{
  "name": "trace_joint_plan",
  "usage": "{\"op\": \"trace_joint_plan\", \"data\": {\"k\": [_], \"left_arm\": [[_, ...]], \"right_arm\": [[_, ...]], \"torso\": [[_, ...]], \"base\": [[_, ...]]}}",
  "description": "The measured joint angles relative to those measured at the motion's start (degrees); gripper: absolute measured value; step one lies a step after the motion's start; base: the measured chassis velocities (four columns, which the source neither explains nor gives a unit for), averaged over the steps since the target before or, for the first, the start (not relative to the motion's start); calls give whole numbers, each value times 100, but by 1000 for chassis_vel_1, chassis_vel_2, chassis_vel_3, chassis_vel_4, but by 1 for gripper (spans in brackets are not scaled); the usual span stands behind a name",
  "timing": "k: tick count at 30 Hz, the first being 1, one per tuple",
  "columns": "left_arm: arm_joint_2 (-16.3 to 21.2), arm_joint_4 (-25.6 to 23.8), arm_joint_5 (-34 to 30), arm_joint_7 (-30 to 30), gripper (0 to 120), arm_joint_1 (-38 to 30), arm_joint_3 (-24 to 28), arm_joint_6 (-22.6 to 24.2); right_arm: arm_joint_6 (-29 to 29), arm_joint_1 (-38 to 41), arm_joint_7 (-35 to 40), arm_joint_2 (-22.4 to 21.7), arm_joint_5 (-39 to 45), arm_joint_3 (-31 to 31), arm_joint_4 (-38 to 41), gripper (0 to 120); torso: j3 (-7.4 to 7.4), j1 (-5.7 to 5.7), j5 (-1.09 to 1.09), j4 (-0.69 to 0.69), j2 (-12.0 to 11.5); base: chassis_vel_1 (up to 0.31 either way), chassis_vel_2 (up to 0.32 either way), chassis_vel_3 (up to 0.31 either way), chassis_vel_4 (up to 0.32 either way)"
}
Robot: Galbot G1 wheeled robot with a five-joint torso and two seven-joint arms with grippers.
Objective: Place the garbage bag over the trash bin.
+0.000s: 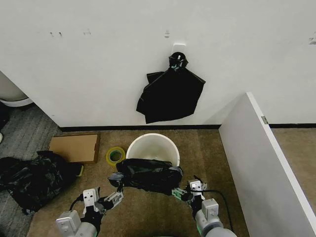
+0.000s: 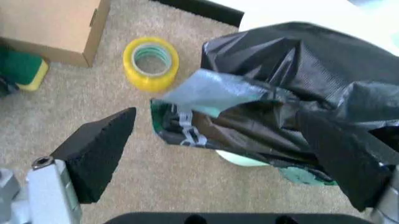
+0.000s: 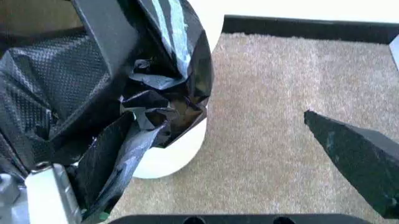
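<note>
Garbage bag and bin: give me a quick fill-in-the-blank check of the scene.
The garbage bag drapes over the near ___ of the trash bin. The tape roll beside the bin is ___. The spare bags hang on the ___. The left gripper and right gripper are both ___.
Missing: rim; yellow; wall; open.

The garbage bag [image 1: 148, 176] covers the near rim of the trash bin [image 1: 153, 147]. A bulky black heap [image 1: 29, 180] runs off the head view's left edge. One finger [image 3: 100, 28] of the right gripper [image 3: 212, 135] lies buried in film.
</note>
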Motion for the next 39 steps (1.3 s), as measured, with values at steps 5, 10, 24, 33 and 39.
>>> {"op": "trace_joint_plan", "data": {"k": [5, 10, 24, 33, 39], "left_arm": [[0, -129, 44, -24, 100, -8, -31, -5], [-3, -208, 53, -33, 100, -5, -84, -6], [-2, -265, 128, -49, 100, 0, -33, -5], [3, -257, 186, -50, 100, -58, 22, -8], [11, -261, 209, -27, 100, -33, -41, -49]], "right_arm": [[127, -84, -129, -109, 99, 88, 127, 100], [257, -163, -603, -316, 1270, 389, 198, 100], [429, -8, 327, -105, 3288, 1024, 358, 100], [-199, -381, 73, -32, 3556, 942, 687, 100], [194, -434, 106, 41, 2357, 958, 734, 100]], "torso": [[0, 0, 0, 0, 0], [0, 0, 0, 0, 0], [0, 1, 0, 0, 0], [0, 1, -1, -1, 0], [0, 1, 1, 0, 0]], "base": [[0, 0, 0, 0], [0, 0, 0, 0], [0, 0, 0, 0], [0, 0, 0, 0], [0, 0, 0, 0]]}}
